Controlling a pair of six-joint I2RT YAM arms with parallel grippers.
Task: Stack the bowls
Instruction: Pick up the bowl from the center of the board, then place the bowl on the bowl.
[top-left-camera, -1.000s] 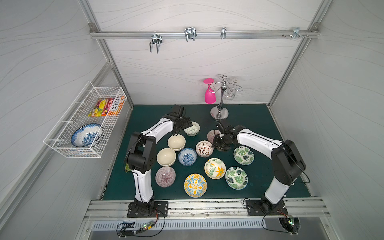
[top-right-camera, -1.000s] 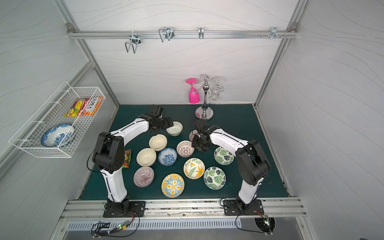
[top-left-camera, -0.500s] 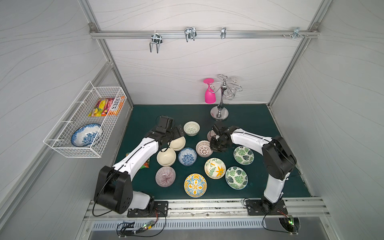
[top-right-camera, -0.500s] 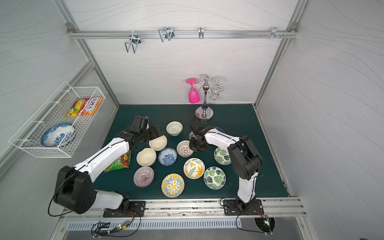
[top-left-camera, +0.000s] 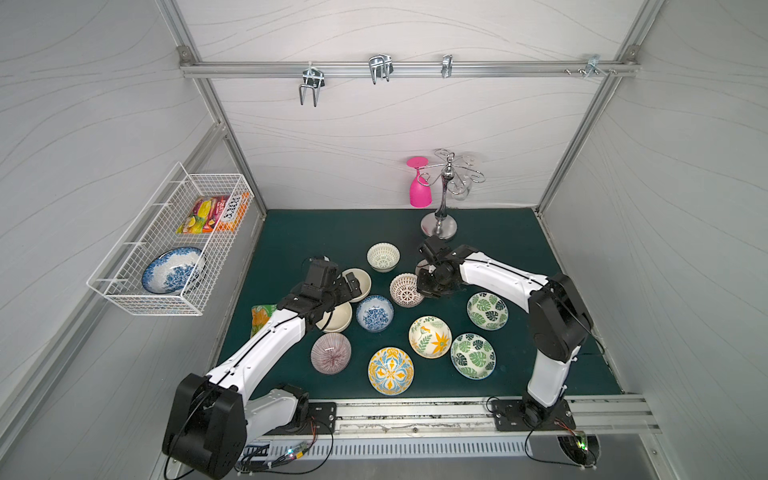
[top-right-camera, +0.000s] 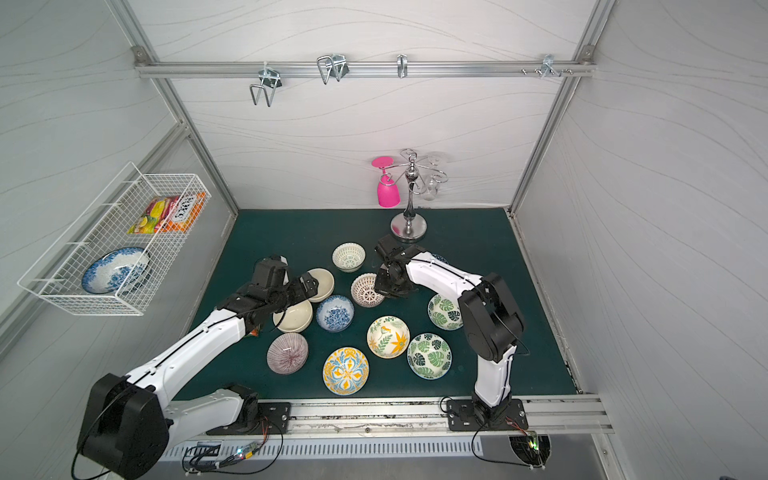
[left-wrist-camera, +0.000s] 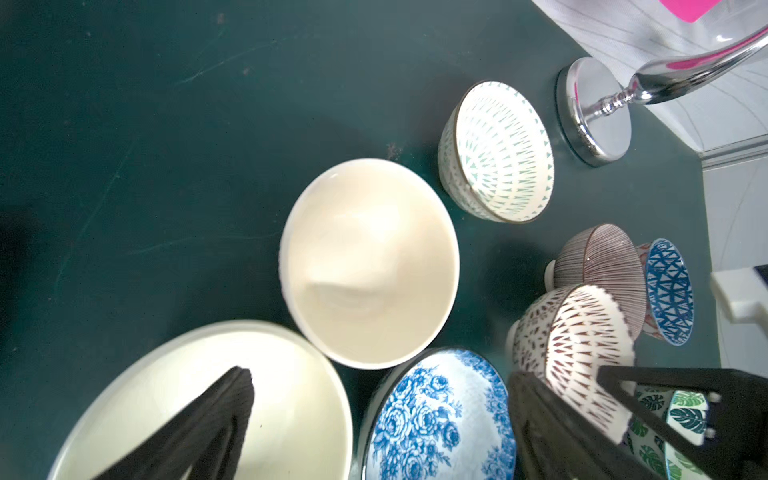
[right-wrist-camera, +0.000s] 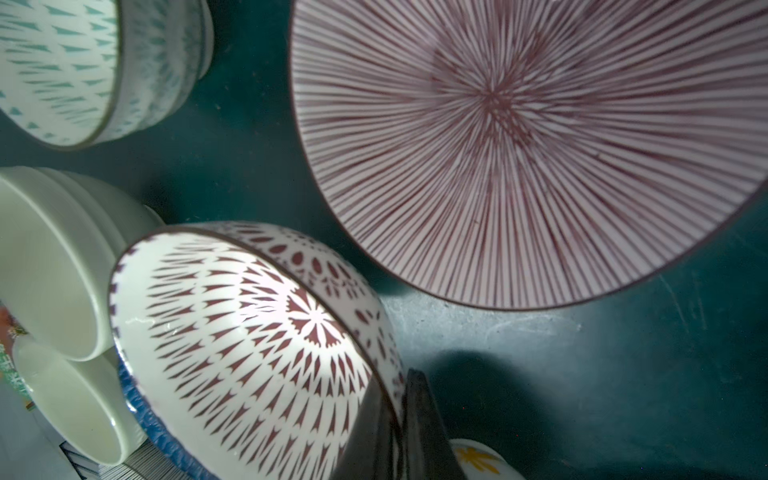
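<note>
While One Pincer Gapes, the Other Bites a Rim

Where the green mat (top-left-camera: 519, 257) meets the front rail (top-left-camera: 415, 409), a yellow-blue floral bowl (top-left-camera: 390, 371) sits upright, flanked by a pink-purple striped bowl (top-left-camera: 331, 354) and a green leaf bowl (top-left-camera: 473, 355). Just behind come a yellow leaf-and-flower bowl (top-left-camera: 429, 336), a second green leaf bowl (top-left-camera: 487, 311), a blue-and-white bowl (top-left-camera: 374, 313) and a cream bowl (top-left-camera: 340, 320) half hidden under the left arm (top-left-camera: 266, 345). Further in, the left gripper (top-left-camera: 353, 281) hangs over a second cream bowl (top-left-camera: 362, 277), its jaws spread wide and holding nothing. Beside it, the right gripper (right-wrist-camera: 399, 415) is clamped on the rim of the red lattice bowl (top-left-camera: 405, 289), which stands tilted, one finger (right-wrist-camera: 374, 432) inside and one outside. Beyond sit a teal lattice bowl (top-left-camera: 383, 257), another striped bowl (right-wrist-camera: 519, 145) and a blue triangle-patterned bowl (left-wrist-camera: 669, 291). At the back wall stands a chrome glass stand (top-left-camera: 440, 224) with a pink glass (top-left-camera: 417, 187).
</note>
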